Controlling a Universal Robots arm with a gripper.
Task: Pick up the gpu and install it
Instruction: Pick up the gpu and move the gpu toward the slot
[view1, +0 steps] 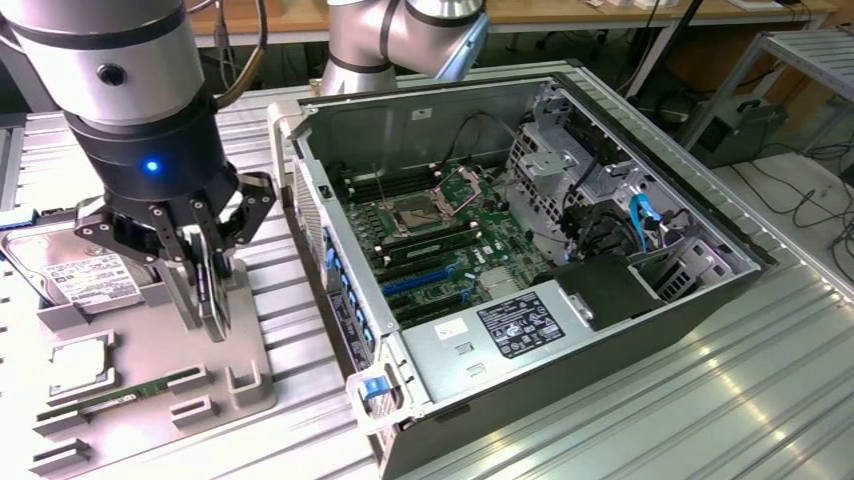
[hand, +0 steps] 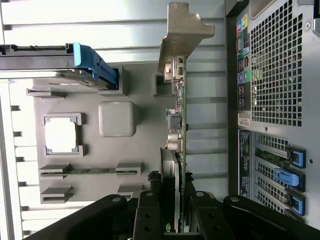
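Exterior view: the gripper (view1: 198, 258) stood over the grey parts tray (view1: 254, 345) at the exterior view's left, its fingers (view1: 171, 245) closed narrowly on the gpu (view1: 208, 300). The card hung on edge, upright, over the tray's right side, just beside the open computer case (view1: 400, 120). Whether its lower edge touched the tray could not be determined. The motherboard (view1: 447, 235) lay exposed inside the case.

Wrist view: the gpu (hand: 179, 120) was seen edge-on, passing between the fingers (hand: 150, 215), with its silvery bracket (hand: 182, 30) at the far end. This view also showed the perforated rear panel (hand: 277, 70) with its blue slot tabs (hand: 296, 156).

On the tray lay the hard drive (view1: 80, 272), a processor (view1: 80, 365) and a RAM stick (view1: 120, 395).

Writing: the hard drive's white label and the black label (view1: 521, 325) on the power supply carried print, none legible.
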